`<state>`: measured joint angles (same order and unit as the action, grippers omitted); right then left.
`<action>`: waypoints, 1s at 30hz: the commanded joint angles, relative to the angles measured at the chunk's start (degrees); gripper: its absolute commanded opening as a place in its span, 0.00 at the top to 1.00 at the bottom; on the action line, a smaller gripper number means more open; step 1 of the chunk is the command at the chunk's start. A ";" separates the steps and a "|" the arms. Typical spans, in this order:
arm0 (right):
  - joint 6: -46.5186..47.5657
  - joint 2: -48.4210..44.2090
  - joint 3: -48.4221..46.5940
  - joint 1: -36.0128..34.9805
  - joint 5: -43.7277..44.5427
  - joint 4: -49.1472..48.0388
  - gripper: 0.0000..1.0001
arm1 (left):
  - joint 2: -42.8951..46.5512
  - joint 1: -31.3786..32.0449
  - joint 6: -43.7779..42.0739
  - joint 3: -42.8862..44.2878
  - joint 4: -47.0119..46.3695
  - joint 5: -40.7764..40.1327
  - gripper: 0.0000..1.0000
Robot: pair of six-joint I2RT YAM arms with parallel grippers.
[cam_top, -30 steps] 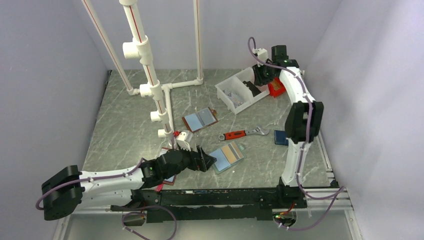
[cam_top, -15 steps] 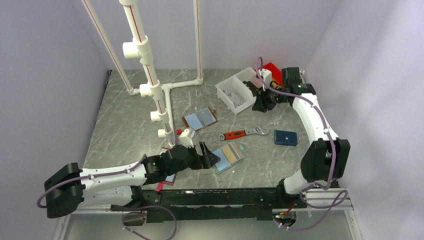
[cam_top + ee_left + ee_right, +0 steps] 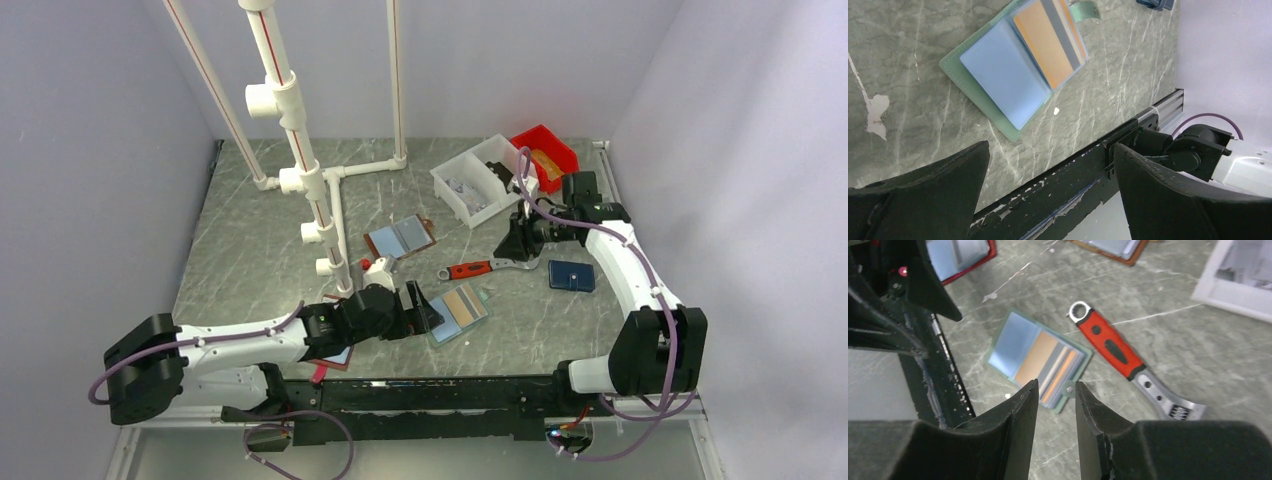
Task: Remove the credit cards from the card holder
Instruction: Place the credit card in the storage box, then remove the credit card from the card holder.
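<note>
The left gripper (image 3: 420, 308) stands as wide open as it goes, its two black fingers (image 3: 923, 192) spread far apart with only bare table between them. It holds nothing and touches nothing. Just ahead of its fingertips, and clear of them, lies the card holder (image 3: 998, 92), a flat two-panel folder with pale mint-green edges, opened out on the grey-green marbled table (image 3: 250, 260). The panel nearer this gripper is plain light blue-grey. The farther panel carries the credit cards (image 3: 1045, 42), a tan-orange one on top with grey and orange edges fanned out beside it, all seated in the holder. Under this arm, behind the gripper, a maroon-edged folder (image 3: 335, 360) is partly hidden.

Beyond the holder, between the two grippers, lies a red-handled adjustable wrench (image 3: 487, 267).

The right gripper (image 3: 515, 245) hangs above the wrench's metal jaw end, its fingers (image 3: 1018, 410) drawn close together with a narrow gap left between them. Nothing sits in that gap, and the fingers touch nothing. In its wrist view the card holder (image 3: 1035, 357) lies below and ahead of the fingertips, the wrench (image 3: 1113, 347) off to their right. A dark blue wallet (image 3: 572, 275) lies just to this gripper's right.
</note>
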<state>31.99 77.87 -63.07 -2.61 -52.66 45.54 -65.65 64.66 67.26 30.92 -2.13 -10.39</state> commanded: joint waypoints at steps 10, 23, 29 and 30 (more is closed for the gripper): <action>-2.52 -3.02 9.83 -0.30 -6.22 -6.65 0.70 | -6.42 1.37 2.06 7.67 4.63 -2.93 0.01; -3.06 -0.07 12.31 -11.60 4.43 -10.16 0.88 | -11.24 1.87 3.35 9.47 3.19 -5.29 0.04; -3.55 2.87 12.04 -15.14 8.89 -10.50 0.92 | -13.08 1.87 3.48 10.87 3.38 -6.79 0.04; -3.71 3.76 11.89 -15.60 9.83 -10.47 0.92 | -13.41 1.87 3.58 11.06 3.44 -6.97 0.04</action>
<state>28.84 79.75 -50.76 -16.58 -46.63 36.77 -78.13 66.22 69.78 38.87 1.83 -14.79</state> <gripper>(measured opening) 0.090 0.964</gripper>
